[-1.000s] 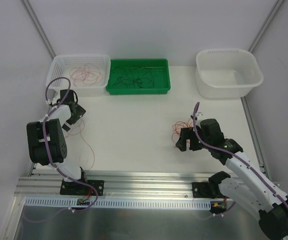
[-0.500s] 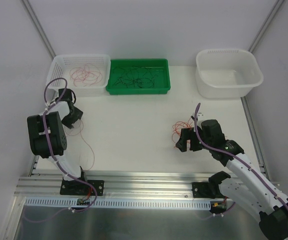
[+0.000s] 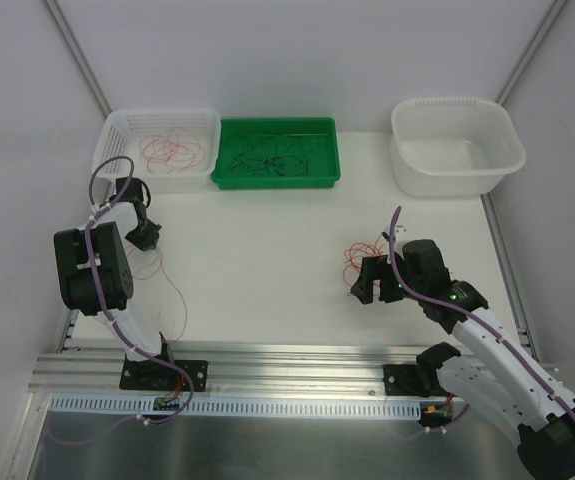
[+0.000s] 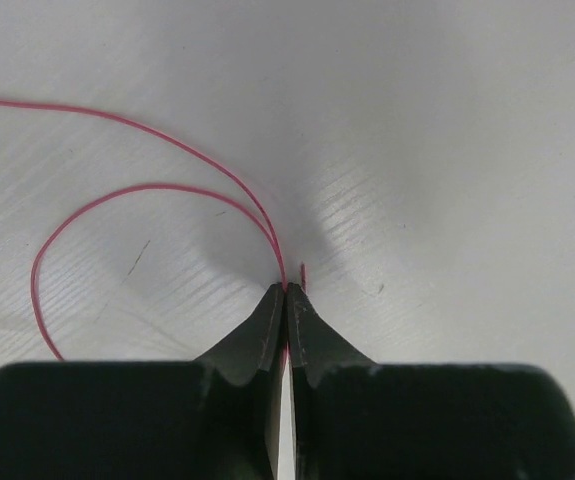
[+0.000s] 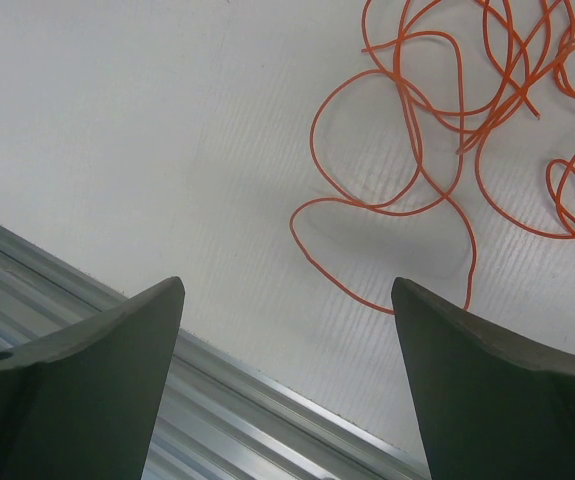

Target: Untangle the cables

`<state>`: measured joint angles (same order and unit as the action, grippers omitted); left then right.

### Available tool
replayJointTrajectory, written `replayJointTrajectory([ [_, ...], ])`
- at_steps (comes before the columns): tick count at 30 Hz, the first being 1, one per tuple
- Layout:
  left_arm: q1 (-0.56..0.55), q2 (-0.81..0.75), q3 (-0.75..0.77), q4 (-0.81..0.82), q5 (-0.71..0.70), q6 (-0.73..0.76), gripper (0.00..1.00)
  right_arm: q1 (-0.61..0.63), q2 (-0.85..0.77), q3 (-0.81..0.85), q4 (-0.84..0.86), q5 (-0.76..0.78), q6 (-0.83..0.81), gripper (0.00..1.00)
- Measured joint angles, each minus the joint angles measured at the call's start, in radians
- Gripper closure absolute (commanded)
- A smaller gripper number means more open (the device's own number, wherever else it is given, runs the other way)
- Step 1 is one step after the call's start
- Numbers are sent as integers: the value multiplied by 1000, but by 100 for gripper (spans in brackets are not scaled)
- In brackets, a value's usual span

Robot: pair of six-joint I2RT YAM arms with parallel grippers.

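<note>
On the table (image 3: 267, 250): white tub (image 3: 457, 182), green tray (image 3: 277, 181) and white basket (image 3: 152, 181) along the far edge.
Right gripper (image 5: 285, 290): jaws spread wide, gripping nothing, over the orange-red cables.
Left gripper (image 4: 287, 300): near the basket, pinched tight on the pinkish-red cable (image 4: 147, 186).
Orange-red cables (image 3: 359, 254): loose tangle below the right gripper's tips, untouched.
Pinkish-red cable: two runs curve left from the closed tips; probably one doubled strand, the pinch itself is hidden.
Basket: pinkish-red loops (image 3: 172, 150).
Tray: dark cables (image 3: 267, 158).
</note>
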<state>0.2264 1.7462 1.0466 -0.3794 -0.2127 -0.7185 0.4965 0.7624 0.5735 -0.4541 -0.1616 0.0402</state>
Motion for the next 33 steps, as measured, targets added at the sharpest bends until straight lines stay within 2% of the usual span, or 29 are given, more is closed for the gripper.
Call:
replayJointTrajectory([
  [6,-4,-42,-5,-13,46,29,100,0,0,0,0,0,0,11],
  [11,-11,-235,3,-29,86,57,100,0,0,0,0,1,0,11],
  [15,-45,-388,103,-31,101,73,100,0,0,0,0,1,0,11],
  [18,-90,-429,230,-32,106,84,100,0,4,0,-1,1,0,11],
  [22,-135,-380,506,-39,116,121,100,0,14,0,-1,2,0,11],
  [28,-140,-146,967,-13,145,193,100,0,32,0,-4,8,0,11],
  [30,-140,-56,1091,-8,154,213,100,0,45,0,-7,14,0,11],
  [33,-140,58,1201,37,164,249,100,0,64,0,-8,19,0,11],
])
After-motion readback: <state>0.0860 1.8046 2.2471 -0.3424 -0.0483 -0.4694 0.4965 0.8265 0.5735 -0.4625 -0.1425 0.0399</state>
